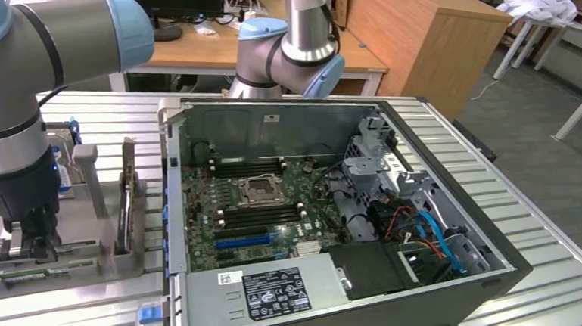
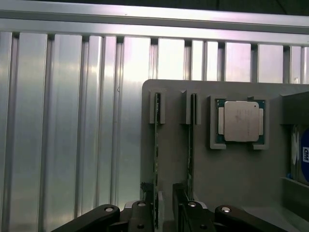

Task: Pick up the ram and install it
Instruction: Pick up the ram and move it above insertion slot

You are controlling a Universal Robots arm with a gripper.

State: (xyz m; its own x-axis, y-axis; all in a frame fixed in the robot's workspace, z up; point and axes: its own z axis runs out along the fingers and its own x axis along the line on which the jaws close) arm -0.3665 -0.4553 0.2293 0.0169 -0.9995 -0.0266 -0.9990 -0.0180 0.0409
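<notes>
Two ram sticks stand on edge in slots of a grey holder [image 2: 174, 96] in the wrist view: one ram [image 2: 157, 145] runs down between my fingers, the other ram [image 2: 192, 140] stands beside it. My gripper [image 2: 164, 220] is open, its dark fingers [image 2: 140, 217] straddling the middle of the first stick without closing on it. In the exterior view my gripper [image 1: 28, 240] hangs low over the holder [image 1: 115, 257] at the exterior view's left, beside the open computer case [image 1: 324, 206]. The motherboard's dark memory slots [image 1: 251, 165] lie bare next to the processor socket [image 1: 257, 189].
A square silver processor [image 2: 240, 121] sits in a recess of the holder, and a blue-labelled hard drive [image 2: 303, 154] stands past it. The case holds cables [image 1: 427, 230] and a power supply [image 1: 268, 289]. Everything rests on a ribbed aluminium table [image 1: 537, 216].
</notes>
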